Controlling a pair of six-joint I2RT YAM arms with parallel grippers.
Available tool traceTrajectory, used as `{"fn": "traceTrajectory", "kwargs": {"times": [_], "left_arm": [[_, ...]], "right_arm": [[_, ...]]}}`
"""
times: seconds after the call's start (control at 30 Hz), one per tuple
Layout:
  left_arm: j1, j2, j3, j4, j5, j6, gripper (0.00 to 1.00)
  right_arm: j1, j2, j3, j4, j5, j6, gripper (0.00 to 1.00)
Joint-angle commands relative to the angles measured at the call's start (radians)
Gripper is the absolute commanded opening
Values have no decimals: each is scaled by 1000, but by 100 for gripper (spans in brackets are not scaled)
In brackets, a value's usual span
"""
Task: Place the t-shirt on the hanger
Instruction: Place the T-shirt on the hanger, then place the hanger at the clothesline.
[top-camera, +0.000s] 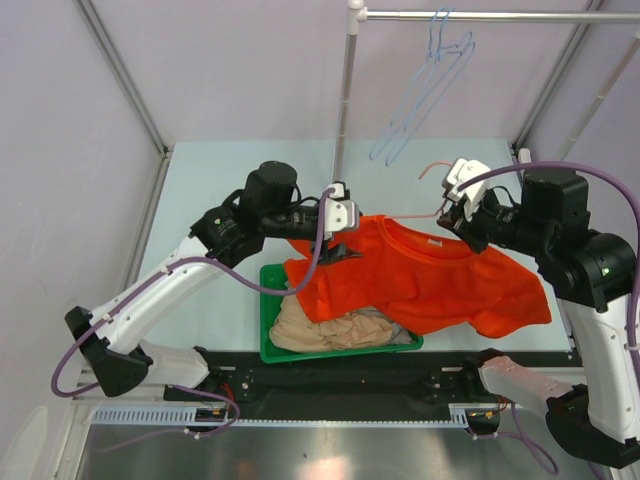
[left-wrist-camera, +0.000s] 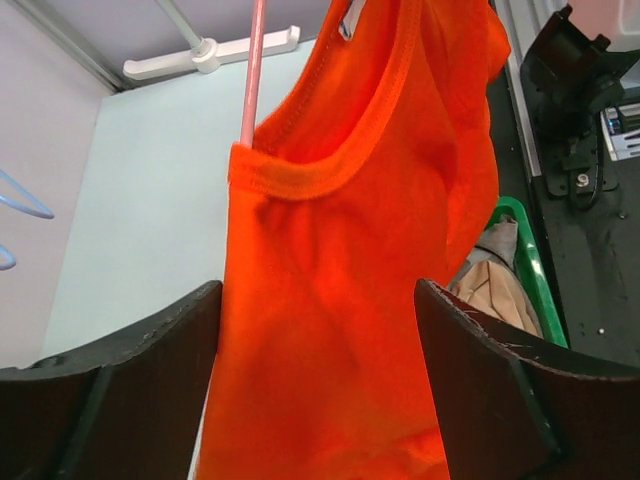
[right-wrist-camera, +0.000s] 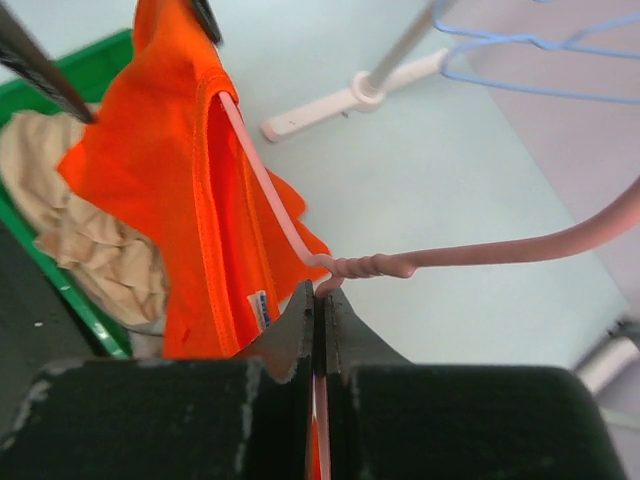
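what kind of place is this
Probably a robot lab's test cell staged as a laundry corner: a clothes rail with light blue hangers, a green basket of garments, and plain panel walls round the table.

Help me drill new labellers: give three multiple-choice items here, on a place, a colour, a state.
1. Where does the beige garment lie? A on a shelf; B in the green bin; C on the floor.
2. What colour is the t-shirt? A orange; B blue; C grey.
3. How is the right claw? A wide open; B shut on the hanger; C out of view.
Answers: 1 B, heaped inside its walls. 2 A, orange in every view. 3 B, jaws pinch its wire below the hook.
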Motion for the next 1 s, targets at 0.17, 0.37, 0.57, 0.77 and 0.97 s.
{"fn": "traceTrajectory", "kwargs": {"times": [0.17, 0.37, 0.57, 0.77, 0.97], "left_arm": [[25, -127, -28, 70, -25, -85, 91], [31, -157, -65, 87, -16, -126, 96], [31, -131, -79, 136, 50, -252, 100], [31, -187, -129, 116, 46, -261, 100], [51, -224, -200, 131, 38, -270, 100]], "right_arm": [[-44, -119, -72, -140, 310, -60, 0], [-55, -118, -190, -41, 616, 4, 0], [-330, 19, -170, 171, 405, 35, 0], [-631, 238, 101, 240, 37, 40, 0], [-785, 330, 234, 391, -99, -12, 0]]}}
